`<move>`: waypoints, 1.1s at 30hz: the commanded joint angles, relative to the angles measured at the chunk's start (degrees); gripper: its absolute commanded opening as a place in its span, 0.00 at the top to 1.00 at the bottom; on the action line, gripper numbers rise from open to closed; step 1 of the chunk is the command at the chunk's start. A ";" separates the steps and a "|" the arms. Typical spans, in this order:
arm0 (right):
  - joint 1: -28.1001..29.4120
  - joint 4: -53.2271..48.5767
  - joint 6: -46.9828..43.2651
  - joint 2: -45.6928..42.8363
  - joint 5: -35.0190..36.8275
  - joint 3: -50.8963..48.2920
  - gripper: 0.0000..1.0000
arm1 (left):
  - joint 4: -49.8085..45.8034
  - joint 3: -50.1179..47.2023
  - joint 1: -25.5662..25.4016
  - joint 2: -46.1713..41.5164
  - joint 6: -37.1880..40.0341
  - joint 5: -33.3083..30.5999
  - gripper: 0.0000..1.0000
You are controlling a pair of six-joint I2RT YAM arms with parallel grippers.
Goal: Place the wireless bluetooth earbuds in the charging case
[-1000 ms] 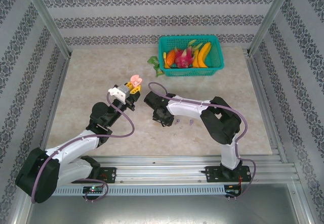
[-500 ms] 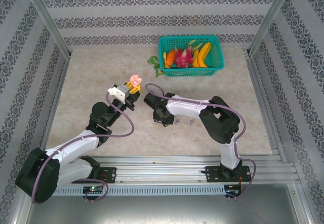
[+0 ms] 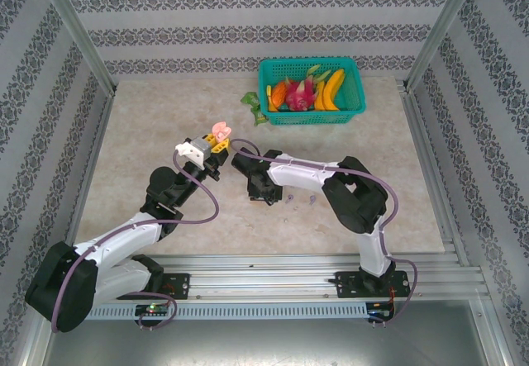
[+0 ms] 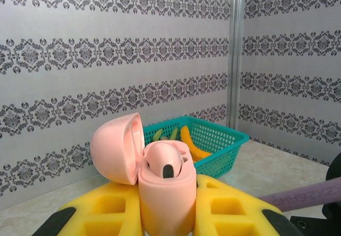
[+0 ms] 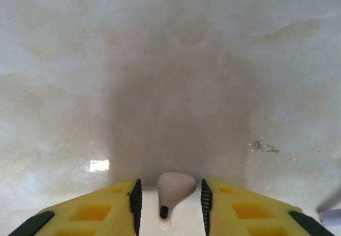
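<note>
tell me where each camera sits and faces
top external: above and behind the arms, looking down on the table; both arms show
left wrist: on the left arm, facing the far walls; left gripper clamps the open pink charging case
right wrist: on the right arm, facing the table; open right gripper flanks a pale pink earbud
shared: top external and left wrist show the case and teal basket

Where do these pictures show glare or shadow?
Right wrist view: a small glare spot on the table, and a broad soft shadow ahead of the right hand, reaching the pink earbud. Left wrist view: the pink case sharp, evenly lit.
</note>
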 commanded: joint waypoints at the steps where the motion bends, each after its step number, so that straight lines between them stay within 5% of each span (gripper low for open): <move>1: 0.27 -2.17 -0.26 1.29 1.49 1.41 0.63 | 1.66 -0.30 0.83 -0.98 -0.66 0.93 1.00; 33: -0.61 1.82 1.01 -4.98 2.96 -2.40 0.79 | 1.01 0.27 0.94 -1.06 -1.02 1.36 1.00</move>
